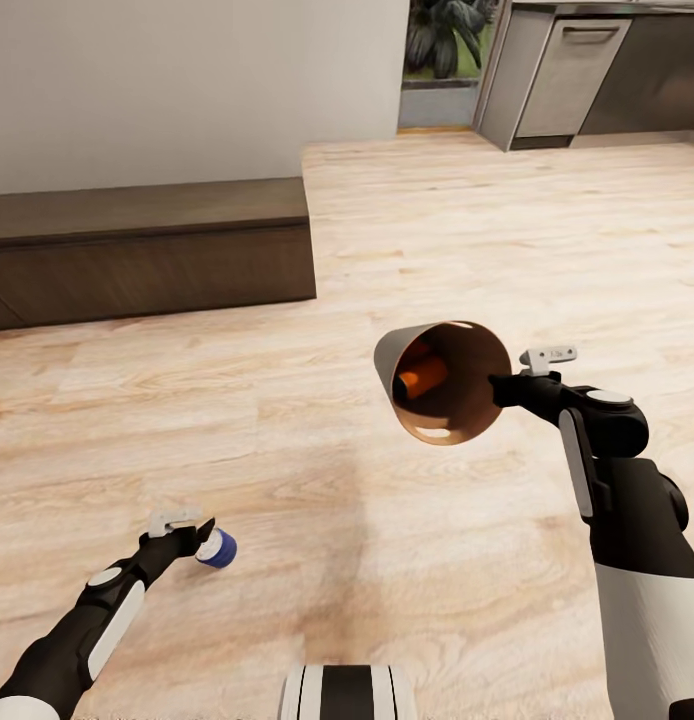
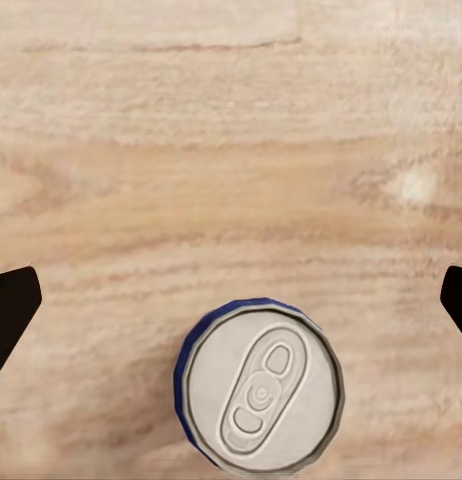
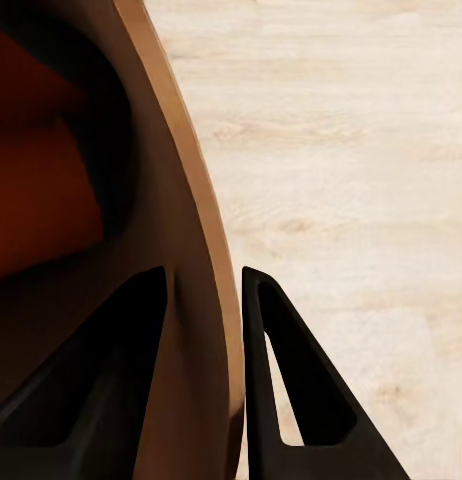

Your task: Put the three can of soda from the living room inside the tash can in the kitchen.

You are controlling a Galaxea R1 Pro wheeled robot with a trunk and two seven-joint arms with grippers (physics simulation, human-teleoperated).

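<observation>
My right gripper [image 1: 499, 385] is shut on the rim of the trash can [image 1: 442, 345], one finger inside and one outside the wall [image 3: 196, 250]. The bin hangs above the floor, tipped on its side with its coppery mouth toward me. An orange soda can [image 1: 424, 378] lies inside it, showing as an orange blur [image 3: 41, 200] in the right wrist view. The dark blue soda can [image 1: 219, 548] sits at the tip of my left gripper [image 1: 202, 535]. Its grey top [image 2: 259, 390] faces the left wrist camera, and the fingers stand wide apart on both sides, clear of it. Whether a second orange can is in the bin is hidden.
Light wood floor [image 1: 287, 420] spreads all around. A long dark low cabinet [image 1: 147, 250] stands against the white wall at the left. Far right are grey kitchen base units with a steel appliance front [image 1: 572, 75], beside a leafy plant [image 1: 442, 35]. My base [image 1: 347, 692] shows at the bottom.
</observation>
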